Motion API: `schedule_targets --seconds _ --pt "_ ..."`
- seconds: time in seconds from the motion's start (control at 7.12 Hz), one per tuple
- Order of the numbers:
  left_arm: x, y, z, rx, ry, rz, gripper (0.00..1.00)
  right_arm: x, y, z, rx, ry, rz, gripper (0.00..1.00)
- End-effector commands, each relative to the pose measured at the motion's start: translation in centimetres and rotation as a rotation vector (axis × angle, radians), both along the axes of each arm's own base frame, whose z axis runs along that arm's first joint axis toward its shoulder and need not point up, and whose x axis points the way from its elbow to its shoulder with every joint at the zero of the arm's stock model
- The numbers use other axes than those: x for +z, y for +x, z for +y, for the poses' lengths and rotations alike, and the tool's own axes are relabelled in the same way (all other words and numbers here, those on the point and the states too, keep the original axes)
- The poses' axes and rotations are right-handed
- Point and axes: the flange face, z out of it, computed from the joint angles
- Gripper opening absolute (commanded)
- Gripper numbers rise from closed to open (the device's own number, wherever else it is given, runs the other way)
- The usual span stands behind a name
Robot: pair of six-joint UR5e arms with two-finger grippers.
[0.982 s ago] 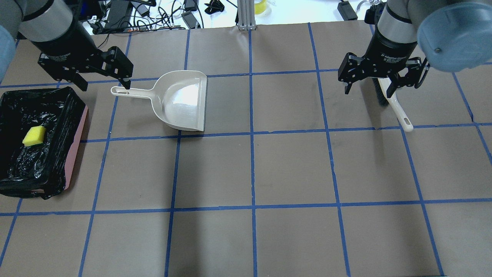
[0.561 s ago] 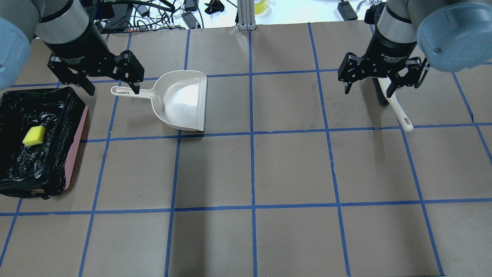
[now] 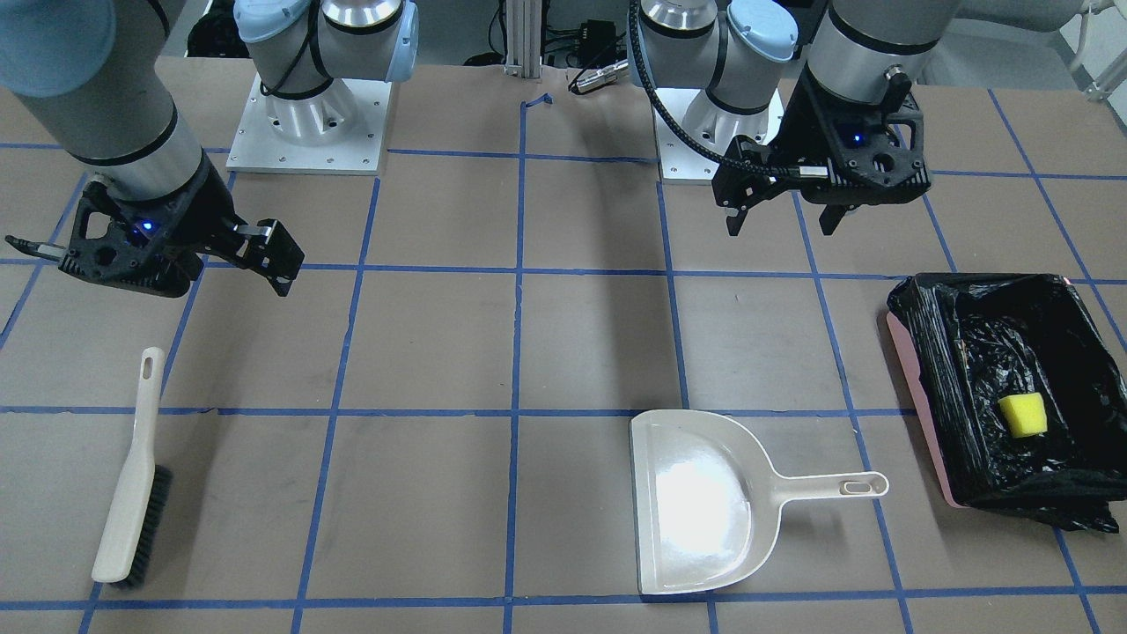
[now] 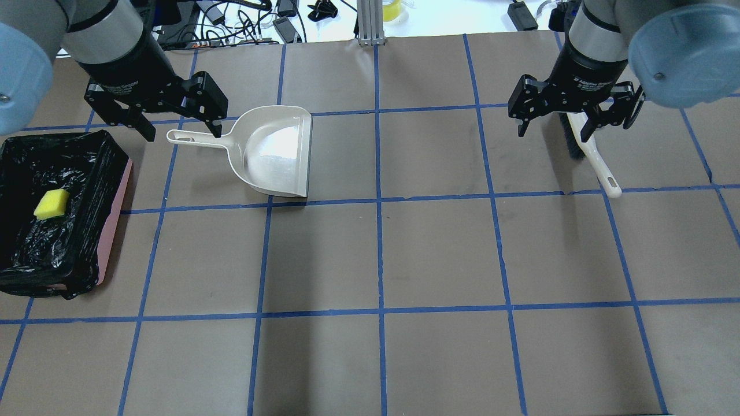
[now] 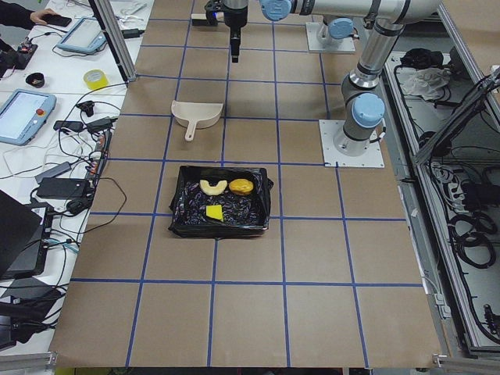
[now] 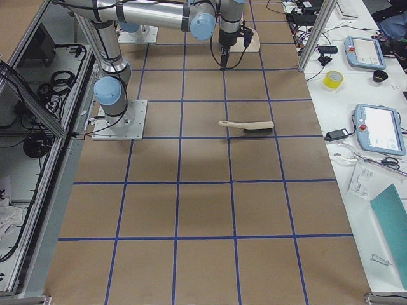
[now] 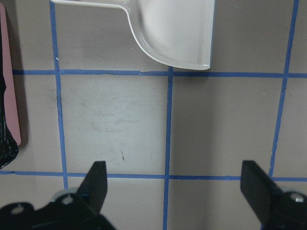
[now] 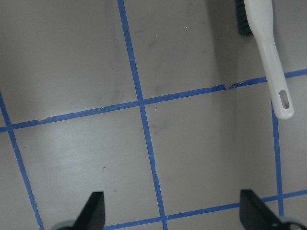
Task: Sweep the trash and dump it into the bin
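The bin (image 4: 118, 225) sits at the table's left end, pink with a black liner (image 3: 946, 387). A yellow sponge (image 4: 52, 203) lies inside it. The left side view also shows a tan curved piece (image 5: 212, 187) and a golden-brown lump (image 5: 241, 187) in the bin (image 5: 181, 205). My left gripper (image 4: 184, 133) hangs open and empty above the table, near the handle of the beige dustpan (image 4: 277, 153). My right gripper (image 4: 552, 134) is open and empty too, raised beside the beige brush (image 4: 595, 156).
The dustpan (image 3: 700, 502) lies flat with its mouth away from the bin. The brush (image 3: 132, 480) lies flat on the brown paper with blue tape lines. Cables and devices crowd the far table edge (image 4: 243, 23).
My left gripper has moved right, away from the bin, and now hangs over bare table on my side of the dustpan. The right gripper has hardly moved. Both stay open.
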Motion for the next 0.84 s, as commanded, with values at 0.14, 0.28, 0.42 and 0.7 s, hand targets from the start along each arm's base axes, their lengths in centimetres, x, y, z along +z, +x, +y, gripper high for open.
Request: schedule_targets --seconds 0.14,0.28,0.42,0.7 --pt "0.2 0.1 0.2 -0.006 -0.039 0.000 1.00 0.0 -0.1 -0.1 0.003 -0.005 0.012 1.00" --pt "-0.7 0.0 0.8 0.003 -0.024 0.004 1.00 1.1 -0.1 0.3 0.002 -0.025 0.013 1.00" --pt "-1.3 -0.3 0.8 0.009 -0.032 0.004 1.00 3.8 0.0 1.3 0.002 -0.058 0.015 1.00" --pt "-1.5 -0.3 0.2 0.089 -0.063 0.021 1.00 4.8 0.1 2.2 0.004 -0.050 0.015 1.00"
